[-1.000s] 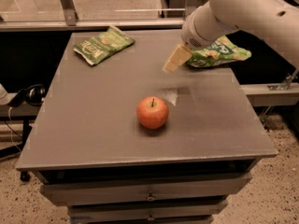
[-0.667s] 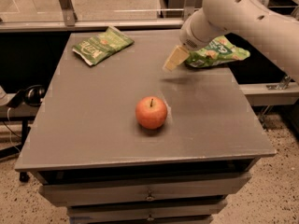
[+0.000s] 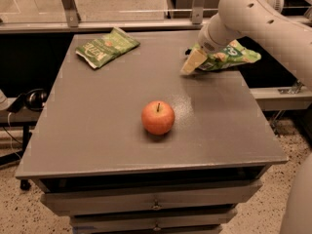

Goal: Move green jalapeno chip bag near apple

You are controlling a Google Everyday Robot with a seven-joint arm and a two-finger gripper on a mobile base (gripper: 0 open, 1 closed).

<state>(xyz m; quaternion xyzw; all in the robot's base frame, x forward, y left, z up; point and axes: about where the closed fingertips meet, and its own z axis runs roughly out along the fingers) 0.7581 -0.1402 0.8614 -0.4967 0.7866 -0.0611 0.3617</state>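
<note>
The claw (image 3: 194, 63) is in the upper right of the frame, right at the chip bag (image 3: 229, 56); I cannot tell if it is clamped on it; the bag lies at the desk's (image 3: 97, 111) right edge, well apart from the apple (image 3: 158, 117) in the middle; the move looks hardly begun.

We see a dull green bag (image 3: 107, 47) far left on the grey table (image 3: 97, 130), opposite the gripper (image 3: 193, 64) far right; perhaps headphones (image 3: 31, 100) lie left.
</note>
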